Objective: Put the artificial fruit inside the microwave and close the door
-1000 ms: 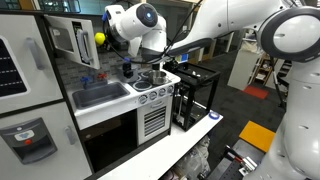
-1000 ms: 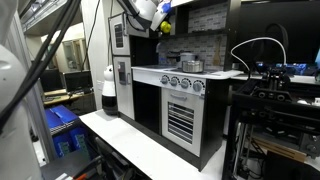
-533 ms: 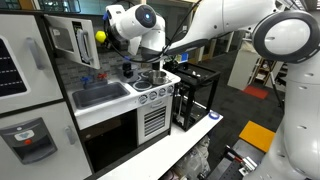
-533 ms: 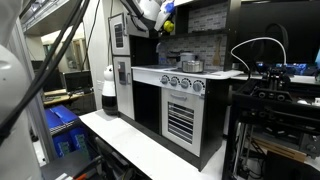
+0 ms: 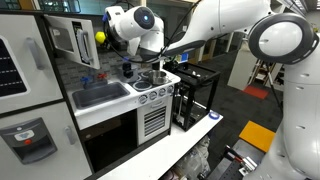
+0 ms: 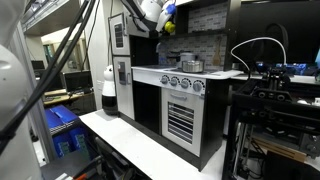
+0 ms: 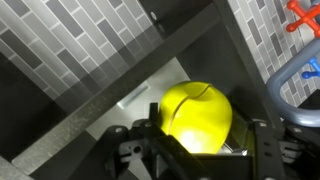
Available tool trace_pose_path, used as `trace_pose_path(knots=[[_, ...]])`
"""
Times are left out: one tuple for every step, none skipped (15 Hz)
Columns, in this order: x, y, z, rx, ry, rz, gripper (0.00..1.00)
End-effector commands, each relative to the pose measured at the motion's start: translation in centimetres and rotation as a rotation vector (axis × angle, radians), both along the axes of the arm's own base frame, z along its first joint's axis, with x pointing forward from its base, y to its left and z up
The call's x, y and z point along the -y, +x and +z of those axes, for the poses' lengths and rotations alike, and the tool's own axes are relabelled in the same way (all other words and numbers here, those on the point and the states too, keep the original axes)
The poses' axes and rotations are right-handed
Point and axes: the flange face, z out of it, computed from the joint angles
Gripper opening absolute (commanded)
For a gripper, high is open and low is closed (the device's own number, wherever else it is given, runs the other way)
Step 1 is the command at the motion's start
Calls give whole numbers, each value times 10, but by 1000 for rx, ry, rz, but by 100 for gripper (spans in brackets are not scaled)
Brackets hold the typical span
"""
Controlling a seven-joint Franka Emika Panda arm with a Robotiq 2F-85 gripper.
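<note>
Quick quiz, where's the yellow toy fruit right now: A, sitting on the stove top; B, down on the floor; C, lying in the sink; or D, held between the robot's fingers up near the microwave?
D: the wrist view shows the yellow fruit clamped between the fingers, and in an exterior view the gripper holds it up beside the microwave door.

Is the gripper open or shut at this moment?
Shut on the artificial fruit: in the wrist view the gripper has its fingers pressed against both sides of the yellow ball, which an exterior view shows aloft.
</note>
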Motion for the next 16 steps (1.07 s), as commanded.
trace_pose_path(knots=[[0, 6, 1, 27, 0, 16, 98], [0, 6, 2, 27, 1, 15, 100], [0, 6, 2, 29, 2, 15, 100], [0, 5, 3, 30, 2, 14, 100], [0, 5, 4, 30, 3, 14, 100], [-1, 5, 4, 31, 4, 14, 100], [-1, 4, 5, 30, 4, 13, 100], [-2, 3, 6, 27, 6, 13, 100], [-1, 2, 5, 16, 3, 6, 100], [0, 0, 4, 6, -2, -4, 100], [2, -3, 2, -18, 1, -16, 100], [4, -5, 1, -34, 5, -28, 100], [4, -7, -2, -55, 7, -39, 100], [5, -11, -2, -73, 18, -42, 100], [5, -14, -1, -84, 32, -43, 100], [5, -16, -1, -95, 43, -43, 100]])
